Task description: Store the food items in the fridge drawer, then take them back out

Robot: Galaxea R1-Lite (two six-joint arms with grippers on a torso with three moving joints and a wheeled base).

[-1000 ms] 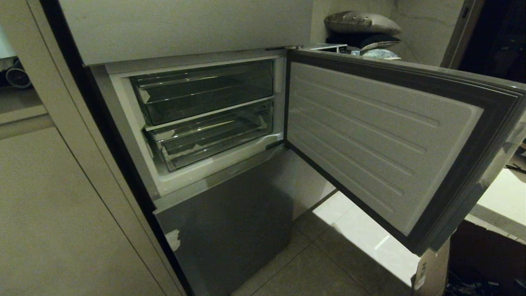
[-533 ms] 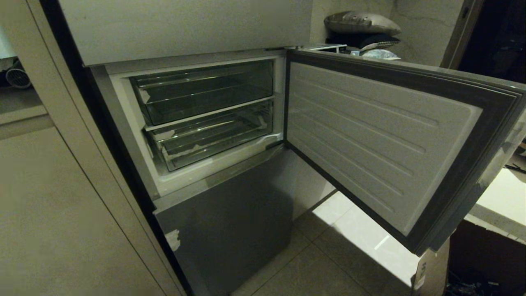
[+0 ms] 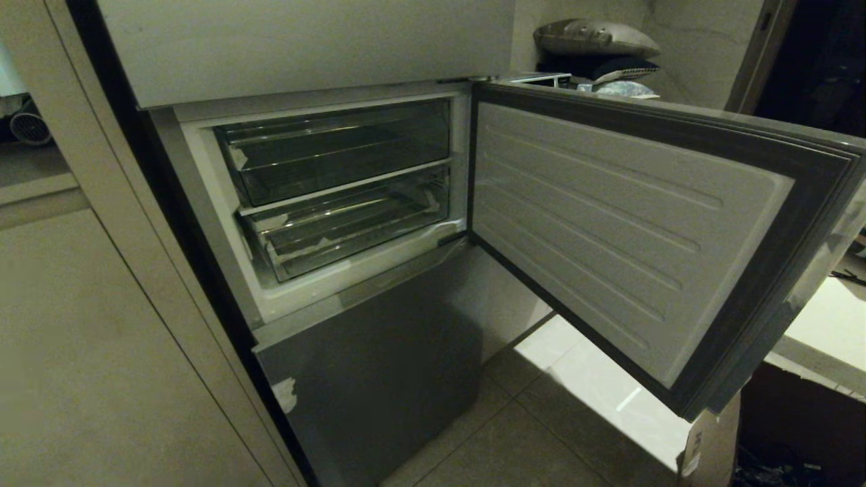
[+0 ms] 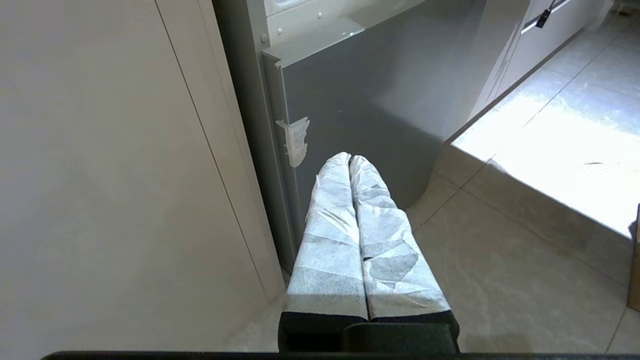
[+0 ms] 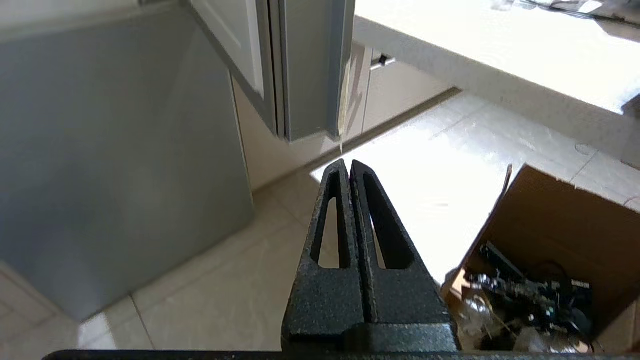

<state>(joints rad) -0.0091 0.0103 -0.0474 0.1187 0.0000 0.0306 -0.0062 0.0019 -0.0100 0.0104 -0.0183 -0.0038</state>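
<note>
The fridge's middle compartment stands open in the head view with two clear bins inside. The fridge drawer (image 3: 345,230), the lower bin with white tape scraps on its front, is pushed in and looks empty. No food items are in view. Neither arm shows in the head view. My left gripper (image 4: 349,159), its fingers wrapped in white tape, hangs shut and empty low by the grey lower fridge door (image 4: 370,100). My right gripper (image 5: 348,165), bare black, is shut and empty above the floor tiles.
The compartment door (image 3: 629,230) is swung wide to the right. A beige cabinet panel (image 3: 101,352) flanks the fridge on the left. An open cardboard box (image 5: 550,260) of cables sits on the floor by my right gripper, under a pale counter (image 5: 475,45).
</note>
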